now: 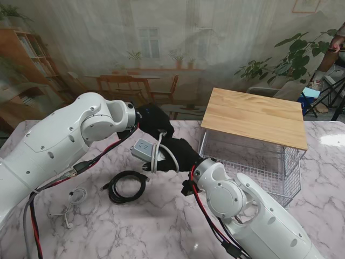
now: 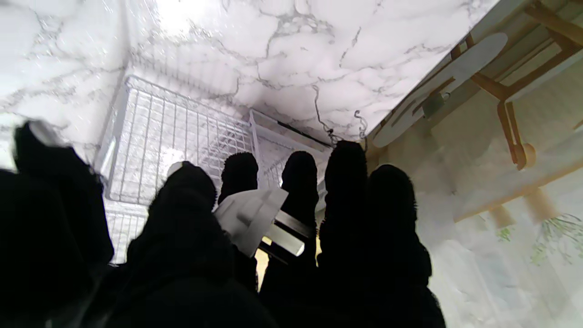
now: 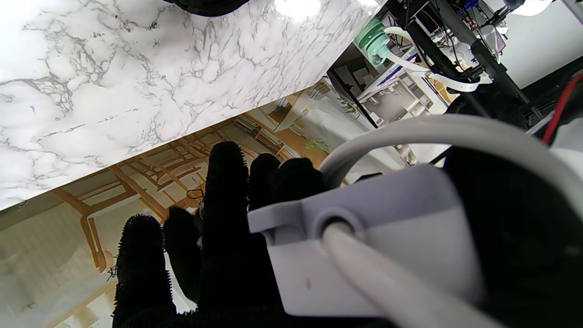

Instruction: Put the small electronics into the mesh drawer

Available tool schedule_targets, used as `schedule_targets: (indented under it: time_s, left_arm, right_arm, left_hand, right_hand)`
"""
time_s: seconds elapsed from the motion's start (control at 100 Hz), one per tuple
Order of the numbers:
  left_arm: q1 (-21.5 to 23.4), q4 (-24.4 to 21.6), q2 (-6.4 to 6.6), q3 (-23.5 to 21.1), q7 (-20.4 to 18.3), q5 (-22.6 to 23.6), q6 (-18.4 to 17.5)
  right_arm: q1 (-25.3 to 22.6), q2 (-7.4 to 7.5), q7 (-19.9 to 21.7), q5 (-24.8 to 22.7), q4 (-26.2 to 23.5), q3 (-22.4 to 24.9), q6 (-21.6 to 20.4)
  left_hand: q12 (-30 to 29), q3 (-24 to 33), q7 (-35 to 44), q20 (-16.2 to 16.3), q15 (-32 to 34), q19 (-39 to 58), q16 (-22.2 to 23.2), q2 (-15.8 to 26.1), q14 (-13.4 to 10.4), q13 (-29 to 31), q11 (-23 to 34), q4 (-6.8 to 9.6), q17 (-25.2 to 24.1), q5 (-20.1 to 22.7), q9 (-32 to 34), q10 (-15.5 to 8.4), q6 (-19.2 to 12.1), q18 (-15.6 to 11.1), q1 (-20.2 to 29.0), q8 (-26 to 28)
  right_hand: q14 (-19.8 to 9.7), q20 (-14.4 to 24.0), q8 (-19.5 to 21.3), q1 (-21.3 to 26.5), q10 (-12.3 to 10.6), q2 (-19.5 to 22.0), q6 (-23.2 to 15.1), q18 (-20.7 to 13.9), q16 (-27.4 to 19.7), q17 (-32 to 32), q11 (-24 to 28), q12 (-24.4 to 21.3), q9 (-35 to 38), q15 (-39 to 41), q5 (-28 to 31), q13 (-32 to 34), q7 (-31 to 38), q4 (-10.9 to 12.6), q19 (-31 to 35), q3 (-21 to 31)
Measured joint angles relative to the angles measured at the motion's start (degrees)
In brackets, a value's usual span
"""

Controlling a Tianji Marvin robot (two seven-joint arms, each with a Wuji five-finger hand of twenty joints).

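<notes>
**A:** What is laid out on the white grey-veined marble counter (image 1: 161, 232), and how many of each thing?

**B:** One white wire mesh drawer (image 1: 253, 164) is seen on the right side, pulled out from under one pale wooden top (image 1: 253, 116). One coiled black cable (image 1: 126, 186) is lying near the middle, nearer to me than the hands. One thin white cable (image 1: 73, 199) is lying to its left, well apart from the drawer. One pale grey power strip with a thick white cord (image 1: 146, 150) is held up between the two hands, left of the drawer.

**A:** How many hands are shown, and how are they set?

**B:** Two are shown, both in black gloves. The right hand (image 1: 180, 154) is closed around the power strip; in the right wrist view its body (image 3: 364, 246) is pressed against the palm, with the cord looped over it and the fingers (image 3: 227, 205) held close together beside it. The left hand (image 1: 155, 121) is placed just behind the strip, farther from me. In the left wrist view its fingers (image 2: 296, 182) are seen side by side and fairly straight, with a white and metal part between them; whether anything is pinched there cannot be told.

**A:** Is anything seen in the drawer?

**B:** Only its bare mesh (image 2: 173, 132) can be made out.
</notes>
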Motion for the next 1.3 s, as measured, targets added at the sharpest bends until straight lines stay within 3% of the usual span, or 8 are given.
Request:
schedule_targets:
  time_s: [0.35, 0.43, 0.56, 0.68, 0.84, 1.09, 1.24, 1.3]
  left_arm:
    - [-1.33, 1.69, 0.06, 3.21, -0.99, -0.2, -2.13]
    - [-1.24, 1.7, 0.15, 2.93, -1.85, -0.18, -2.1]
    - [0.25, 1.25, 0.18, 0.04, -2.84, -0.16, -1.55]
    - [0.58, 0.72, 0.46, -0.34, -3.27, -0.78, -0.55]
    - [0.43, 0.83, 0.47, -0.21, -3.52, -3.08, -0.12]
    - [0.62, 1.18, 0.33, -1.73, -3.75, -4.11, -0.21]
    - [0.66, 1.13, 0.6, -2.7, -5.3, -3.82, -0.99]
    - [0.88, 1.2, 0.65, -3.19, -5.03, -3.6, -1.06]
  right_arm:
    - [-1.14, -0.06, -0.95, -0.3, -0.99, 1.1, -0.04]
    - [-1.13, -0.06, -1.0, -0.31, -0.99, 1.07, -0.05]
    - [-0.93, -0.09, -1.05, -0.16, -0.99, 0.72, -0.05]
    - [-0.76, -0.19, -1.05, 0.01, -0.91, 0.49, 0.04]
    - [-0.74, -0.25, -1.05, 0.05, -0.87, 0.47, 0.12]
    - [-0.83, -0.25, -0.98, -0.05, -0.87, 0.65, 0.26]
    - [-0.77, -0.26, -1.13, 0.07, -0.77, 0.52, 0.42]
    - [-0.69, -0.29, -1.2, 0.18, -0.63, 0.42, 0.53]
  left_hand:
    - [-2.54, 0.26, -4.62, 0.0, -1.31, -0.04, -0.51, 0.66, -0.12, -0.53, -3.15, 0.0, -0.49, -0.28, -0.6, -0.82, -0.03, 0.0, -0.19, -2.79]
    - [-6.63, 1.22, -16.09, -0.02, -4.37, -1.77, -2.25, 1.45, -0.11, -4.06, -8.28, 0.0, -3.12, -8.08, -9.01, -1.23, 1.2, -0.32, -8.01, -6.37]
    - [-13.2, 1.31, -29.25, -0.05, -8.54, -6.8, -4.27, -0.41, 0.58, -12.09, -14.53, 0.0, -8.25, -21.79, -27.27, 3.45, 5.76, -0.89, -18.36, -13.69]
    - [-17.67, 1.14, -34.98, -2.0, -13.13, -12.72, -8.94, -4.94, 1.84, -18.16, -18.68, 0.0, -12.49, -28.07, -35.92, 4.98, 7.2, -0.87, -22.51, -15.87]
    - [-19.06, 2.11, -37.09, -2.75, -13.79, -14.66, -11.13, -11.39, 2.52, -18.85, -20.13, -0.17, -12.92, -28.83, -36.56, 5.65, 9.72, -0.66, -23.77, -18.98]
    - [-19.06, 1.73, -37.13, -3.85, -15.22, -17.46, -12.75, -14.16, 4.32, -22.42, -25.12, -1.3, -13.56, -28.91, -39.36, 5.71, 10.3, 0.67, -25.47, -20.29]
    - [-19.06, 1.69, -37.29, -4.13, -15.3, -17.26, -13.16, -13.56, 4.38, -22.34, -26.1, -1.31, -11.48, -28.91, -40.0, 5.65, 9.37, 1.21, -25.56, -21.13]
    - [-17.89, 1.36, -34.79, -4.18, -15.3, -15.88, -13.16, -10.06, 4.38, -22.27, -25.78, -1.32, -10.89, -28.91, -39.83, 5.27, 5.39, 1.44, -25.51, -13.94]
  right_hand:
    - [0.0, 0.0, 0.0, 0.01, 0.0, 0.0, 0.0, 0.0, 0.0, 0.0, 0.0, 0.0, 0.0, 0.0, 0.0, 0.0, 0.0, 0.0, 0.0, 0.0]
    - [0.0, 0.0, 0.0, 0.01, 0.0, 0.0, 0.0, 0.0, 0.0, 0.0, 0.0, 0.0, 0.0, 0.0, 0.0, 0.0, 0.0, 0.0, 0.0, 0.0]
    - [0.0, 0.0, 0.0, 0.01, 0.0, 0.0, 0.0, 0.0, 0.0, 0.0, 0.0, 0.0, 0.0, 0.0, 0.0, 0.0, 0.0, 0.0, 0.0, 0.01]
    - [0.0, 0.0, 0.0, 0.01, 0.0, -0.01, 0.0, 0.0, 0.0, 0.0, 0.0, 0.0, 0.0, 0.0, 0.0, 0.0, 0.0, 0.0, 0.0, 0.01]
    - [0.0, 0.0, 0.0, 0.01, 0.0, -0.01, 0.0, 0.0, 0.76, 0.0, 0.0, 0.0, 0.0, 0.59, 0.0, 0.52, 0.0, 0.0, 0.0, 0.01]
    - [0.0, 0.0, 0.0, 0.01, 0.0, -0.01, 0.0, 0.0, 0.21, 0.0, 0.0, 0.01, 0.0, 0.59, 0.0, 0.35, 0.0, 0.0, 0.0, 0.01]
    - [0.0, 0.0, 0.0, 0.01, 0.0, -0.01, 0.0, 0.0, 0.15, 0.0, 0.0, 0.01, 0.0, 0.54, 0.0, 0.35, 0.0, -0.01, 0.0, 0.01]
    - [0.0, 0.0, 0.0, 0.01, 0.0, -0.01, 0.0, 0.0, 0.15, 0.0, 0.01, 0.01, 0.0, 0.54, 0.0, 0.35, 0.0, -0.01, 0.0, 0.01]
